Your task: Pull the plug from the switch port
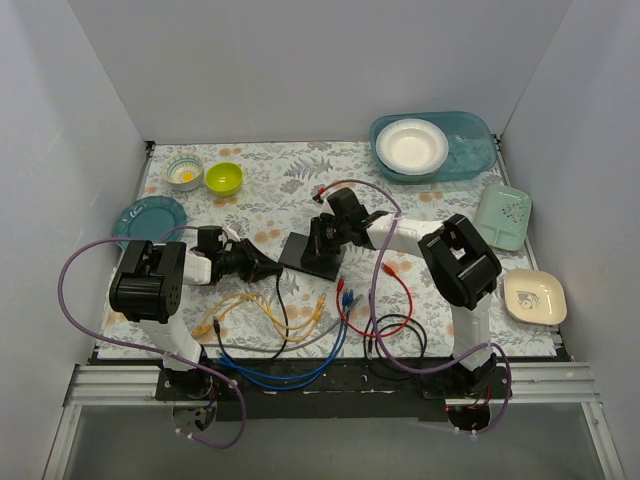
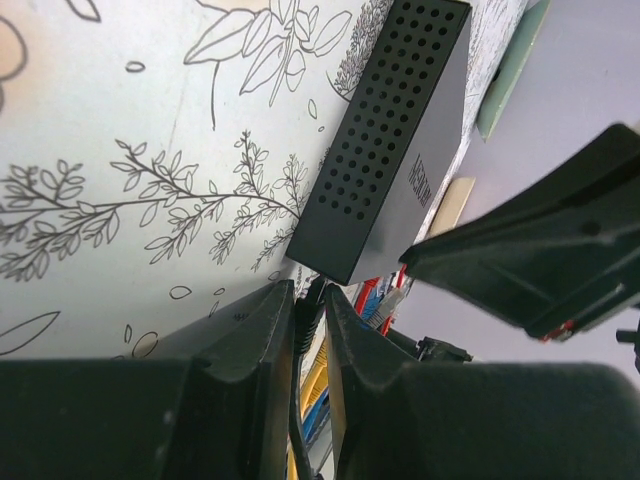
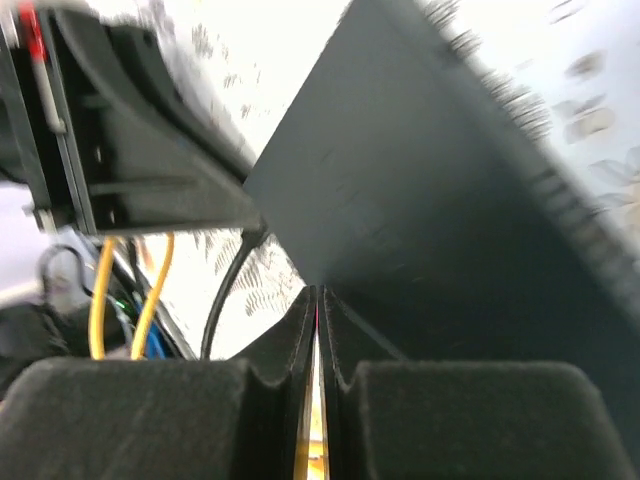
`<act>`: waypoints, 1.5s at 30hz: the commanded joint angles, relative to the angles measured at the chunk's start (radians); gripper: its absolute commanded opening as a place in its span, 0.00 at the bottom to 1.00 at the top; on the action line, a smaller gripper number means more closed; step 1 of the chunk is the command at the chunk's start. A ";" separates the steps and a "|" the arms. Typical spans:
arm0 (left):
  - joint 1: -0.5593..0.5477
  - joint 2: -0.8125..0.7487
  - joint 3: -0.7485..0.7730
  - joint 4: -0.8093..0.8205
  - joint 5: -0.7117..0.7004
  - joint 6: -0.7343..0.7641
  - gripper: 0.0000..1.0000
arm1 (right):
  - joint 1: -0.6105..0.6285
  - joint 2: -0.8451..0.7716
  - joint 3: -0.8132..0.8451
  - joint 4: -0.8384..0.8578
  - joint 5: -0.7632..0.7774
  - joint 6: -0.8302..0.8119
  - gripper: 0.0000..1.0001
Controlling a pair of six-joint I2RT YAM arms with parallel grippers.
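The switch (image 1: 312, 255) is a flat black box at the table's middle; its perforated side shows in the left wrist view (image 2: 390, 150). My left gripper (image 1: 270, 268) is just left of it, shut on a black plug (image 2: 307, 312) whose front end meets the switch's near corner. Its black cable (image 1: 283, 315) trails toward the front. My right gripper (image 1: 325, 237) is shut and empty, fingertips (image 3: 308, 305) pressed down on the switch's top face (image 3: 450, 200). Whether the plug sits inside the port is hidden.
Loose yellow (image 1: 262, 310), blue (image 1: 335, 330), red (image 1: 390, 300) and black cables lie in front of the switch. Small bowls (image 1: 223, 178) and a teal plate (image 1: 150, 218) are at back left. A teal tub holding a white plate (image 1: 412, 146) and two dishes (image 1: 533, 296) are at the right.
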 commanded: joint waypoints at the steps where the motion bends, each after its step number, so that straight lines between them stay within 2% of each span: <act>1: -0.005 0.024 -0.004 -0.081 -0.110 0.035 0.00 | 0.070 -0.019 0.013 -0.116 0.084 -0.110 0.10; 6: -0.005 0.002 -0.005 -0.099 -0.100 0.037 0.00 | 0.087 0.043 0.063 -0.144 0.093 -0.093 0.10; 13: -0.005 -0.074 -0.025 -0.180 -0.081 0.078 0.00 | 0.083 0.152 0.182 -0.197 0.202 -0.059 0.08; 19: -0.005 -0.163 -0.054 -0.276 -0.046 0.089 0.00 | 0.072 0.179 0.192 -0.156 0.200 -0.001 0.07; 22: -0.002 -0.243 -0.045 -0.367 -0.099 0.118 0.00 | 0.070 0.150 0.165 -0.127 0.211 0.011 0.07; 25: 0.008 -0.337 -0.010 -0.484 -0.253 0.132 0.00 | 0.069 0.072 0.119 -0.131 0.269 0.002 0.07; 29: 0.044 -0.439 0.054 -0.622 -0.488 0.091 0.00 | 0.064 -0.117 0.033 -0.127 0.344 -0.050 0.08; 30: 0.047 -0.447 0.073 -0.644 -0.518 0.078 0.03 | 0.064 -0.150 0.021 -0.142 0.363 -0.076 0.14; 33: 0.048 -0.455 0.180 -0.710 -0.608 0.069 0.23 | 0.066 -0.279 -0.013 -0.196 0.439 -0.119 0.28; 36: 0.048 -0.455 0.272 -0.745 -0.647 0.077 0.30 | 0.066 -0.394 -0.033 -0.277 0.528 -0.148 0.34; 40: 0.047 -0.456 0.327 -0.788 -0.670 0.068 0.38 | 0.061 -0.504 -0.090 -0.416 0.668 -0.165 0.36; 45: 0.029 -0.554 0.248 -0.813 -0.638 0.043 0.39 | 0.018 -0.644 -0.327 -0.498 0.647 -0.139 0.26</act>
